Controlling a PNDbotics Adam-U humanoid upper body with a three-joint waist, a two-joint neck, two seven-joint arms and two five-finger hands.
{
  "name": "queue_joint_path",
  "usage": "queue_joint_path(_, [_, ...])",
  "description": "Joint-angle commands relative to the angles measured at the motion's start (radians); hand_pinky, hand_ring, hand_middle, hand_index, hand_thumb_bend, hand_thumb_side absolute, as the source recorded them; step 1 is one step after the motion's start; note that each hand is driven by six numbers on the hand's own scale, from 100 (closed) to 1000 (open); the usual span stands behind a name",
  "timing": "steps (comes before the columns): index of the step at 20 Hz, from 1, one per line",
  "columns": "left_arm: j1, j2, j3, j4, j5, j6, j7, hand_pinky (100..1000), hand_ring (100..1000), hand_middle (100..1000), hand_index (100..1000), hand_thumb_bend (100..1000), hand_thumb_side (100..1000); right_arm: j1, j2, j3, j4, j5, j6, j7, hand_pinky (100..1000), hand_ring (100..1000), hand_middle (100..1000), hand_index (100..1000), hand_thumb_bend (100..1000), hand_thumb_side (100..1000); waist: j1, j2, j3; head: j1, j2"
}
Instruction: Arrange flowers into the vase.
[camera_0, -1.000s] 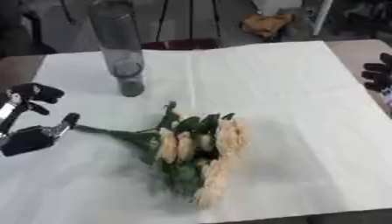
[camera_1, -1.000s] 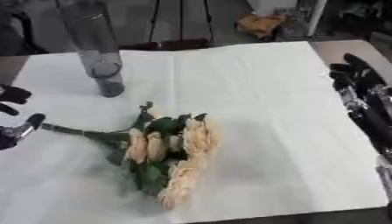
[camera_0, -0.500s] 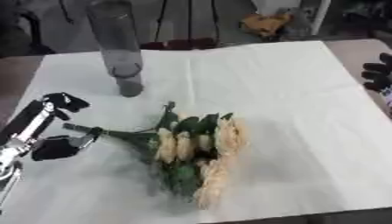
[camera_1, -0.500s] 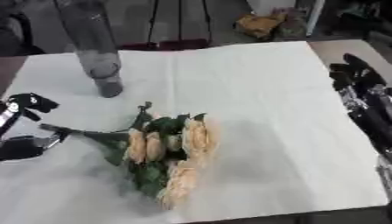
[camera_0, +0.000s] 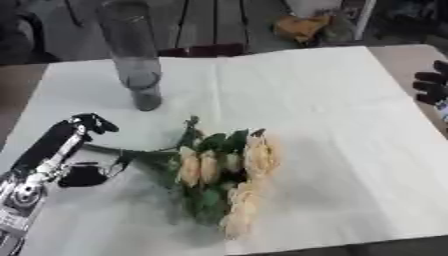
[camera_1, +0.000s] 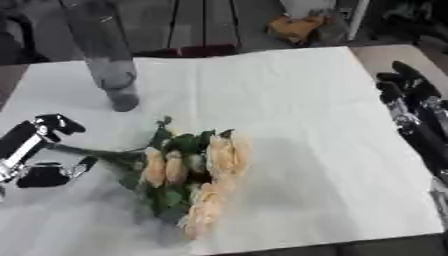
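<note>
The tall clear vase stood upright at the far left of the white cloth, no flowers in it. The bouquet lay flat mid-cloth. The left hand straddled its stems, fingers spread. The right hand rested open at the right edge.

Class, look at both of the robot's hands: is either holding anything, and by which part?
Cannot be told for sure: the left hand straddles the stem end of the bouquet, fingers not visibly closed. The right hand holds nothing.
</note>
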Motion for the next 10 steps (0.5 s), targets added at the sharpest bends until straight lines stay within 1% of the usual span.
queue_joint_path(1, [-0.016, 0.000, 0.001, -0.005, -0.061, -0.012, 0.000, 681, 738, 686, 750, 451, 290, -0.010, -0.012, -0.003, -0.016, 0.004, -0.002, 0.002, 890, 889, 850, 1000, 157, 691, 0.002, -0.017, -0.002, 0.000, -0.004])
queue_joint_path(10, [-0.031, -0.047, -0.016, 0.036, -0.227, -0.040, -0.015, 690, 744, 691, 754, 477, 305, -0.013, -0.011, -0.002, -0.015, 0.003, -0.002, 0.005, 890, 889, 850, 1000, 154, 692, 0.001, -0.017, -0.003, -0.003, -0.005])
